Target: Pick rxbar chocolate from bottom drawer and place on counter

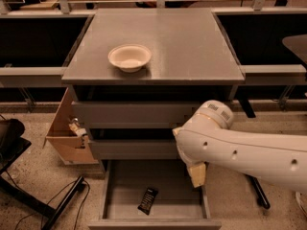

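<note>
Because the camera view is the only one available, all hazards below are judged from it.

**Camera view.** The bottom drawer (pixel 111 190) stands pulled open. The rxbar chocolate (pixel 148 200) lies flat on its floor, left of centre and near the front wall, tilted slightly off the drawer's axis. The gripper (pixel 197 174) hangs over the drawer's right rear corner, just below the middle drawer (pixel 134 149) and well apart from the bar. Whether it is spread or closed cannot be told. The counter (pixel 187 47) carries a white bowl (pixel 129 57) on its front left part.

Probable faults:

1. Collision. The arm (pixel 249 152) passes close to the middle drawer front and the drawer's right wall. A sideways move toward the bar without clearance could strike either.
2. Failed grasp. The bar is thin and flat. A shallow descent would close on air, and a deep one would jam on the drawer floor or push the bar against the front wall.
3. Misalignment. A gripper not turned across the bar's narrow width would likely slip off.
4. Placement. Release close to the bowl risks knocking it.
</note>
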Robot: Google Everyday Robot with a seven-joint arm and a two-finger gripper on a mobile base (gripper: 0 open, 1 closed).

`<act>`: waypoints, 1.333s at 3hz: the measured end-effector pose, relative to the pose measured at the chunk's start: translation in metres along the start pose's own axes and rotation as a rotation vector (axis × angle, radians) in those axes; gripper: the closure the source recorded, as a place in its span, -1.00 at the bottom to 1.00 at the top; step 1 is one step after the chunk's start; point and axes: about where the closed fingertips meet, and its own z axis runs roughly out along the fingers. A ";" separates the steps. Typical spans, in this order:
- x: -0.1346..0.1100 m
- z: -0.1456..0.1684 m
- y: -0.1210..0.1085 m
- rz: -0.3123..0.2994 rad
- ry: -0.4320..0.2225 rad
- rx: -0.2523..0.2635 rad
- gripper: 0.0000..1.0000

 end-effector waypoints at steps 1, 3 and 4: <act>-0.013 0.073 0.000 -0.067 0.012 0.004 -1.00; -0.021 0.101 -0.002 -0.093 0.010 -0.021 -1.00; -0.027 0.167 0.008 -0.201 -0.004 -0.058 -1.00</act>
